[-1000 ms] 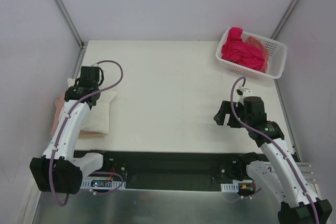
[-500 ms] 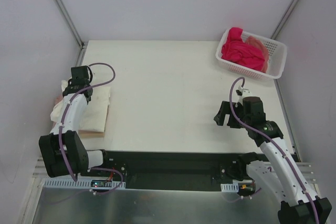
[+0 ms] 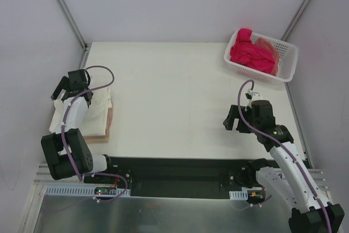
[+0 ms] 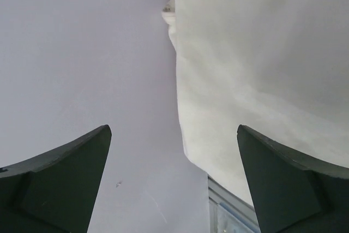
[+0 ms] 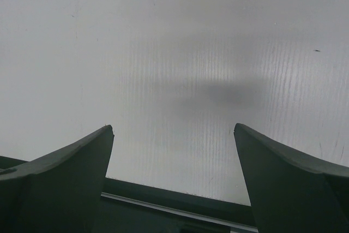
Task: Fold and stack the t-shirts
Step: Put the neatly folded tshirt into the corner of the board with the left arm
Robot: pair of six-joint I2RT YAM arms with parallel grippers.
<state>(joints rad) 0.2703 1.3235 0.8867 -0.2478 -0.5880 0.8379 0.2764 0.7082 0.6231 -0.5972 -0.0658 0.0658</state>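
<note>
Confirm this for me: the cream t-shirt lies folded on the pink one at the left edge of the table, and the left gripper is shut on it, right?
Not quite. The left gripper is open, its fingers apart with nothing between them; the left wrist view shows that. The cream t-shirt does lie folded on the pink one at the left edge of the table.

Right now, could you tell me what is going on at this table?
The left gripper is open over the edge of a folded cream-white t-shirt, which lies on a pink t-shirt at the left side of the table. The right gripper hangs open and empty above bare table. A magenta t-shirt and a peach one sit bunched in the white basket at the far right corner.
</note>
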